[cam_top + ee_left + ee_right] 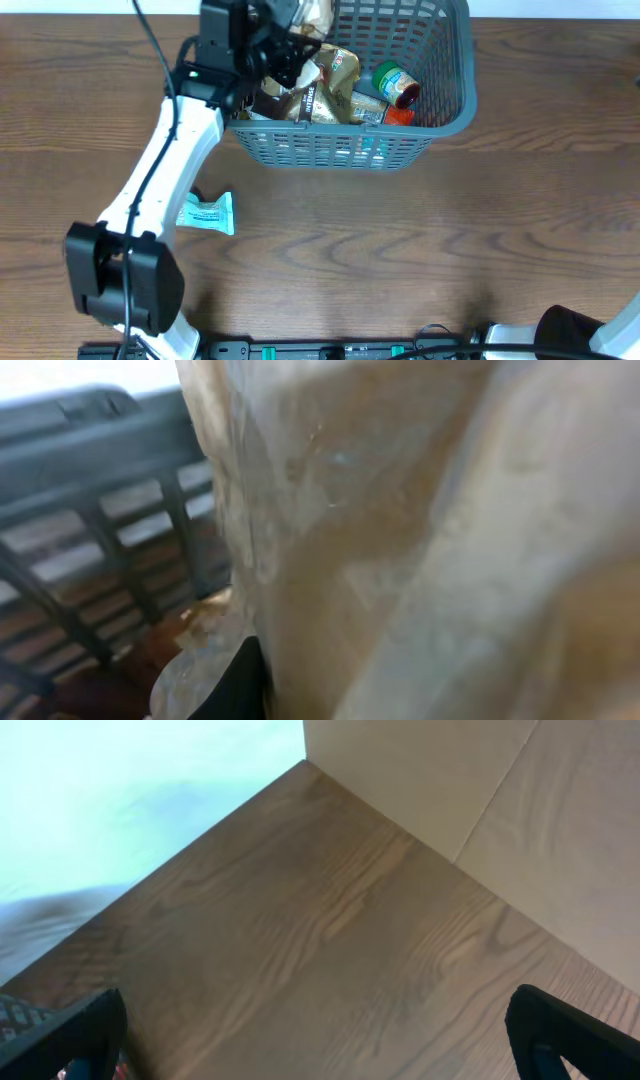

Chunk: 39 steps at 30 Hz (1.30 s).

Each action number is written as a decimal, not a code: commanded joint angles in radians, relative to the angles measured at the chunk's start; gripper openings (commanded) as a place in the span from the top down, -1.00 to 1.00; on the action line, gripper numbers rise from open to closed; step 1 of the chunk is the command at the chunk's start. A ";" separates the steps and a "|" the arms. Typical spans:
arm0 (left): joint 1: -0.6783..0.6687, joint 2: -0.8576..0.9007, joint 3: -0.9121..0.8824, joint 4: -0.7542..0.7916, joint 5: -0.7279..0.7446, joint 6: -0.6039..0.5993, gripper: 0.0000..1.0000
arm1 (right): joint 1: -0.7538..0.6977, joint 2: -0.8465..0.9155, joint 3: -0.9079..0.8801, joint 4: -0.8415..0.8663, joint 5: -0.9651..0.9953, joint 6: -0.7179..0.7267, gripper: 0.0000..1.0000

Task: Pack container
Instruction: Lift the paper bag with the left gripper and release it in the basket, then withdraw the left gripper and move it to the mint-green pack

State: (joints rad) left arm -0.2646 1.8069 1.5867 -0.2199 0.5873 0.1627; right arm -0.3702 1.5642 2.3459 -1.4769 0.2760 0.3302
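- One container [420,130] on the table [400,240], and that was the only basket out there: dark grey, slotted walls, sitting at the far edge, a little right of centre in the overhead view.
- Two arms in play. The white left arm [180,140] stretched from the near left corner up to the container's left end. The right arm [600,335] only peeked in at the near right corner, well apart from the container.
- Inside the container sat a crumpled heap of gold and brown foil packets [335,85], at least two, overlapping too much for a firm count.
- Also inside were one green-lidded jar [392,80], lying tilted just right of the heap, and one red item [400,116] against the near wall.
- One pale green packet [207,213] lay alone on the table, outside the container and just beside the left arm.
- The left gripper [288,50] hung over the container's left end, inside the line of its walls, right above the foil heap.
- From the left wrist, a shiny tan packet [400,520] filled nearly the whole picture, with the container [90,530] showing its lattice wall off to the left. The fingers could not be made out there, so clamped or apart, I could not tell.
- The right gripper [315,1045] had its two fingers [60,1035] spread wide, one at each lower corner of the right wrist view, bare table wood showing between them.
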 commanded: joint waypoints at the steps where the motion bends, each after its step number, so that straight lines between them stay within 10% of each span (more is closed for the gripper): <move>1: 0.000 0.034 0.034 0.007 -0.005 0.021 0.89 | -0.008 0.005 0.000 -0.001 0.000 0.013 -0.99; 14: -0.001 0.084 0.034 -0.026 -0.005 0.021 0.88 | -0.008 0.005 0.000 -0.002 0.000 0.013 -0.98; 18: -0.001 0.082 0.034 -0.026 -0.003 0.020 -0.97 | -0.008 0.005 0.000 -0.002 0.000 0.013 -0.98; 28: 0.001 -0.041 0.035 0.087 0.021 -0.087 -0.97 | -0.008 0.005 0.000 -0.001 0.000 0.014 -0.98; 39: 0.064 -0.296 0.035 0.037 -0.360 -0.265 -0.97 | -0.008 0.005 0.000 -0.002 0.000 0.013 -0.98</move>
State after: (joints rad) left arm -0.2337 1.5669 1.6028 -0.1467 0.4088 -0.0040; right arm -0.3702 1.5642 2.3459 -1.4769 0.2760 0.3302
